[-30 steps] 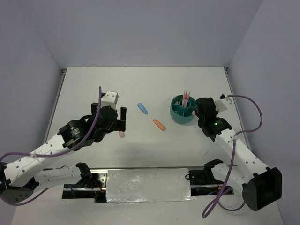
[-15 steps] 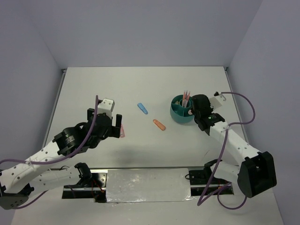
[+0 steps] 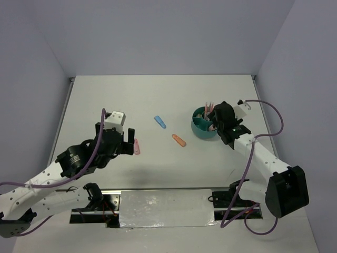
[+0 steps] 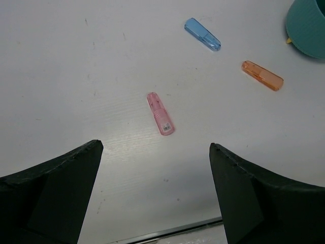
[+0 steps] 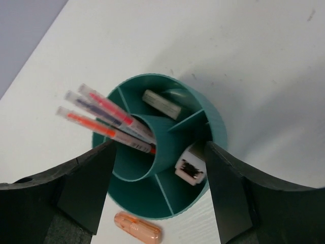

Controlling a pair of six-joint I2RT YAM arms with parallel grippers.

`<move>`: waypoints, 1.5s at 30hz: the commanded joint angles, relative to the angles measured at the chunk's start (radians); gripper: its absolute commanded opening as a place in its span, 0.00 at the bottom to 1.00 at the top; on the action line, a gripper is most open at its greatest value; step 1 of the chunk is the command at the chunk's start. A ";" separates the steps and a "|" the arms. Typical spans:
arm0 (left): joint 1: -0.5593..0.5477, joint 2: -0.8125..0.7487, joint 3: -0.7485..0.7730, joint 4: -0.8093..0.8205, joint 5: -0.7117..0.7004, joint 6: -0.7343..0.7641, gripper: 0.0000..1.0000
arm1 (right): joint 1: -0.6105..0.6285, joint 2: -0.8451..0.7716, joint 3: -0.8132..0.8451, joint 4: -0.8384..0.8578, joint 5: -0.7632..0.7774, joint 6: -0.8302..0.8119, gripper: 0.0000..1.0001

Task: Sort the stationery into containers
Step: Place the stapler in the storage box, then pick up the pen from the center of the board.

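Round teal divided cup (image 5: 216,127), translucent pens (image 5: 104,114) inside, glossy pink oblong (image 4: 160,113), left fingers (image 4: 51,193) wide, right fingers (image 5: 81,193) wide

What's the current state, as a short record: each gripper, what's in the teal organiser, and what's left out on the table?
left gripper: open, empty; pink piece lies ahead between its fingers
right gripper: open, empty, over the teal organiser
centre compartment: three pens, leaning
outer compartments: a pale block in one, a white block in another
loose on table: pink piece, blue piece, orange piece
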 commanded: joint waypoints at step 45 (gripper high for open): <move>0.212 0.449 -0.109 0.295 0.232 -0.571 0.00 | 0.499 -0.180 -0.268 0.566 -0.708 -0.416 0.83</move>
